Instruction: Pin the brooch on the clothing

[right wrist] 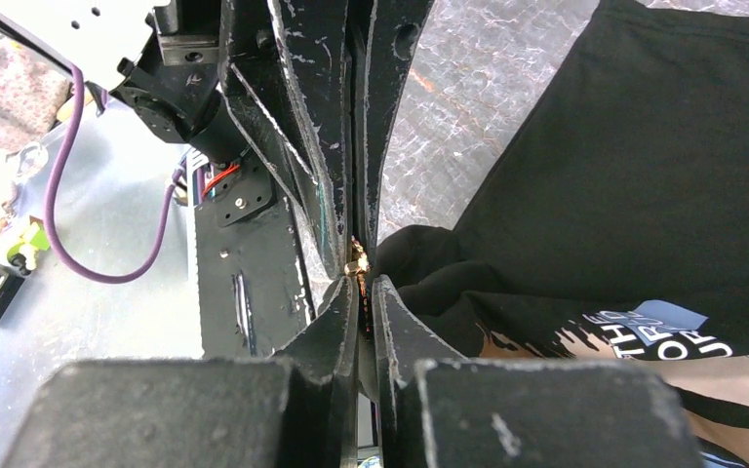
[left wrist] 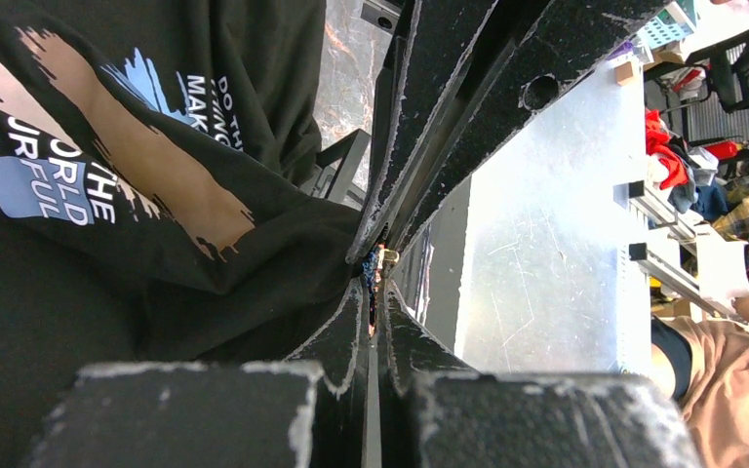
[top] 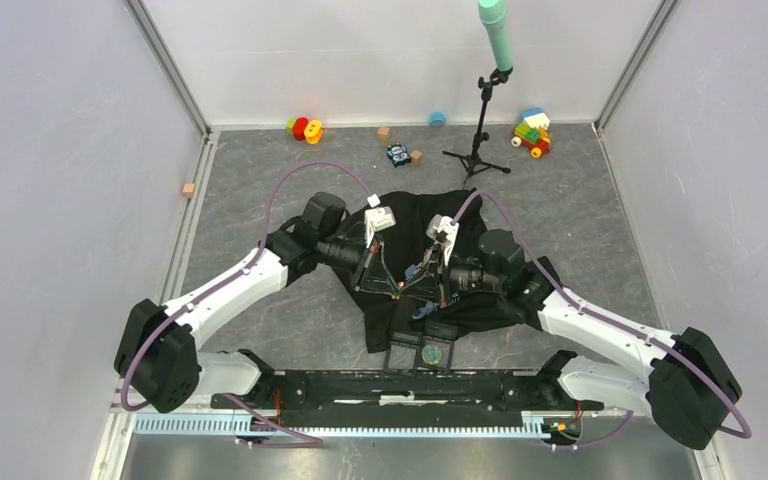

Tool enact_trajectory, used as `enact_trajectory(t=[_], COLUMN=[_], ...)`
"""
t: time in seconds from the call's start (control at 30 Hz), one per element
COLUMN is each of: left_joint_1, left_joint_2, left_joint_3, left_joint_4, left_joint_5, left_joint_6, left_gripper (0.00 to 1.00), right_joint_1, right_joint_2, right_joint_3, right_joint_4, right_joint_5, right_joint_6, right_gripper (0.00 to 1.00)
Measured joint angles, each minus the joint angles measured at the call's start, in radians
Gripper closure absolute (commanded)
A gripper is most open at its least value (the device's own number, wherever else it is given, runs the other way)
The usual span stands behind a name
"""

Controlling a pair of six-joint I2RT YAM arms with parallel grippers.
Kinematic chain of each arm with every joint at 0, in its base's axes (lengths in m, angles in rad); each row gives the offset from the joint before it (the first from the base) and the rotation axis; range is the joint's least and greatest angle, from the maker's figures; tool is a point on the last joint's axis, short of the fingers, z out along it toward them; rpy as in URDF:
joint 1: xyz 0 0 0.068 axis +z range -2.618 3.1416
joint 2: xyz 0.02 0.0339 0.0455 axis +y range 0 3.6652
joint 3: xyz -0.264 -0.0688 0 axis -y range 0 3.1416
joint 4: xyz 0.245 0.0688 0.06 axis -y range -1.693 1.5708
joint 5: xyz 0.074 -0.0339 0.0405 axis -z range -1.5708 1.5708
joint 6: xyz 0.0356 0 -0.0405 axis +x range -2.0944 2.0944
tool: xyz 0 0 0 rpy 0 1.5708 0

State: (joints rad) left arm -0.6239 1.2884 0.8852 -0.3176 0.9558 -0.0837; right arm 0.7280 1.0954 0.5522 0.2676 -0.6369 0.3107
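The black T-shirt lies on the grey table floor, with its blue and tan print and white lettering showing in the left wrist view and the right wrist view. My two grippers meet tip to tip over a bunched fold of it. The brooch, a small gold piece with blue and orange bits, sits between the tips. My left gripper is shut on it. My right gripper is shut on it from the opposite side. Most of the brooch is hidden by the fingers.
A black holder with a round green piece lies at the shirt's near edge. A black tripod stand stands behind the shirt. Toys and small blocks lie along the back wall. White walls enclose three sides.
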Motion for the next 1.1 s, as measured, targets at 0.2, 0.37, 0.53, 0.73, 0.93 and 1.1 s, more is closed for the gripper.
enact_trajectory(t=[0.2, 0.37, 0.53, 0.73, 0.93, 1.1], left_joint_1=[0.014, 0.029, 0.046, 0.060, 0.066, 0.075], left_joint_2=[0.000, 0.000, 0.000, 0.000, 0.000, 0.004], left_joint_3=[0.002, 0.002, 0.002, 0.002, 0.002, 0.002], left_joint_4=[0.016, 0.036, 0.042, 0.062, 0.076, 0.087], left_joint_5=[-0.011, -0.010, -0.010, -0.006, -0.005, -0.004], left_joint_6=[-0.001, -0.003, -0.023, -0.048, -0.062, -0.086], left_gripper=[0.98, 0.98, 0.98, 0.98, 0.98, 0.98], right_joint_1=[-0.002, -0.003, -0.003, -0.003, -0.003, -0.003], right_joint_2=[-0.010, -0.010, -0.010, -0.021, -0.028, -0.039], right_joint_3=[-0.003, -0.003, -0.003, -0.005, -0.006, -0.014], right_joint_4=[0.012, 0.029, 0.042, 0.056, 0.061, 0.076], right_joint_5=[0.039, 0.062, 0.074, 0.100, 0.118, 0.125], right_joint_6=[-0.001, -0.003, -0.015, -0.029, -0.032, -0.047], right_gripper=[0.97, 0.96, 0.96, 0.96, 0.95, 0.91])
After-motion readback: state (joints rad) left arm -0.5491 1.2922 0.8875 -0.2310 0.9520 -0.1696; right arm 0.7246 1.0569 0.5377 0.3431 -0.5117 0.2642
